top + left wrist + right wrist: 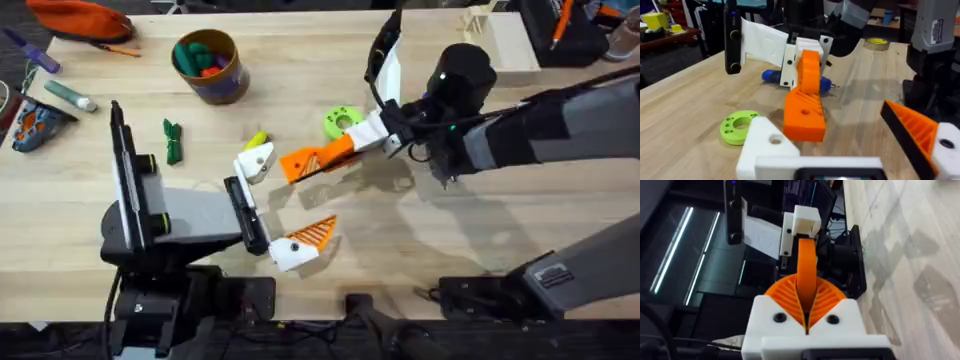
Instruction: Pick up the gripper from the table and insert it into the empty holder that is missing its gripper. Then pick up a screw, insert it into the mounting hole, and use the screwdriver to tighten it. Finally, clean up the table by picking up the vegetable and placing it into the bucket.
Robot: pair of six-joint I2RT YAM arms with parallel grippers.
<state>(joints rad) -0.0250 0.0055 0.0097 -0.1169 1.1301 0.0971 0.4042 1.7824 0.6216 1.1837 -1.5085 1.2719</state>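
The orange gripper (318,158) lies nearly level above the table, its long axis running from the right claw (352,146) toward the white holder (256,160) on the left claw (275,205). The light wooden table (420,240) carries a green disc (342,122) and the bucket (210,66). The right claw's fingers are clenched around the gripper; the left claw stands spread apart, holding nothing.

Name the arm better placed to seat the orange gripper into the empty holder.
Right, probably. Its fingers are shut on the orange gripper, held just beside the empty holder on the left arm. The left arm carries that holder, so it can only present it, not insert the piece.
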